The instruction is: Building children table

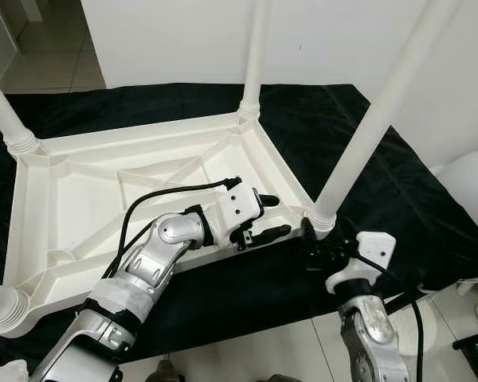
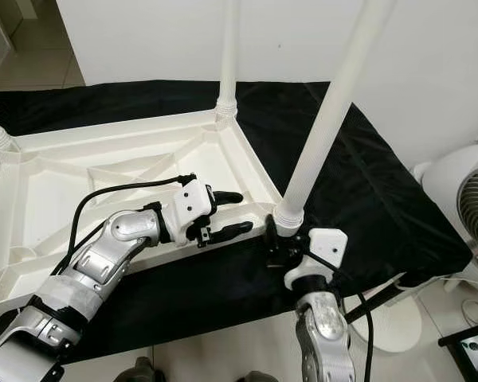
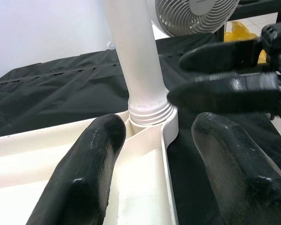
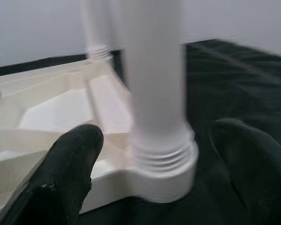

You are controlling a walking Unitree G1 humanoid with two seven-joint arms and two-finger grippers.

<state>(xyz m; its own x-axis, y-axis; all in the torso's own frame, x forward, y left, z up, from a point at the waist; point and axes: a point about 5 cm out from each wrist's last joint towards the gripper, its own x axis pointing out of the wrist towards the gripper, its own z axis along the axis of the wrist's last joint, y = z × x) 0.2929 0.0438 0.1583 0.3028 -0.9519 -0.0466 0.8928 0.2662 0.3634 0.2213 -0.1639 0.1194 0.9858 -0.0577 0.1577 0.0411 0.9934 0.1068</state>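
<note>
While right gripper (image 4: 150, 154) straddles near-right leg (image 1: 366, 127) unclenched, left gripper (image 1: 264, 216) spread too, close squarely above threaded collar (image 4: 161, 157), then twist.

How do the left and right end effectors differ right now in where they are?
The left end effector hovers over the upturned tabletop's near rim, short of the leg; the right end effector sits at that leg's base, a finger on each side. The left reaches in sideways; the right comes up from below. Both are open.
</note>
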